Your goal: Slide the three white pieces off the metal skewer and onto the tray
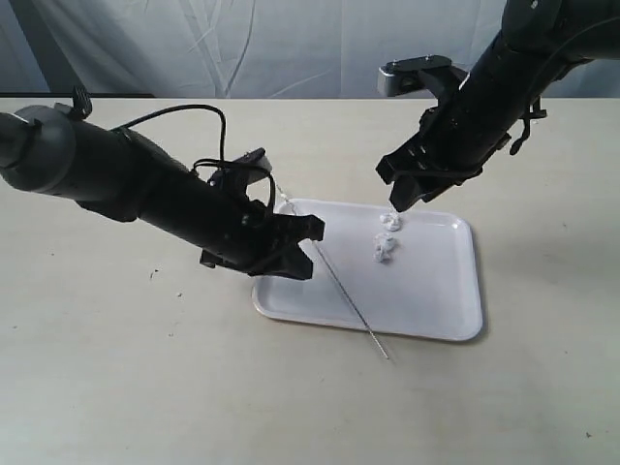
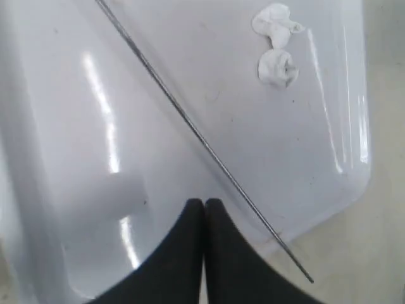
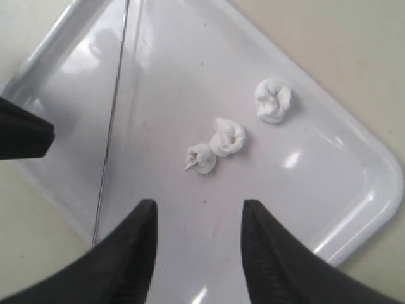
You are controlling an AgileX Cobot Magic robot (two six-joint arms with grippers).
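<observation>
Three white pieces lie loose on the tray [image 1: 436, 300]. All three show in the right wrist view [image 3: 273, 100] [image 3: 228, 137] [image 3: 201, 158]; the left wrist view shows only two [image 2: 276, 22] [image 2: 277, 68]. The metal skewer [image 1: 344, 291] lies bare, slanting across the tray's left part, its tip poking past the front rim [image 2: 304, 273]. My left gripper [image 1: 310, 250] is shut with nothing in it, its tips [image 2: 204, 202] over the tray just beside the skewer [image 2: 190, 126]. My right gripper [image 3: 196, 209] hangs open above the tray's far side [image 1: 397, 199], close to the pieces [image 1: 390, 222].
The tray sits on a pale tabletop [image 1: 145, 387] with a light curtain behind. The left gripper's fingers [image 3: 25, 136] show at the edge of the right wrist view, next to the skewer [image 3: 114, 114]. The tray's rim [image 3: 373, 209] is low.
</observation>
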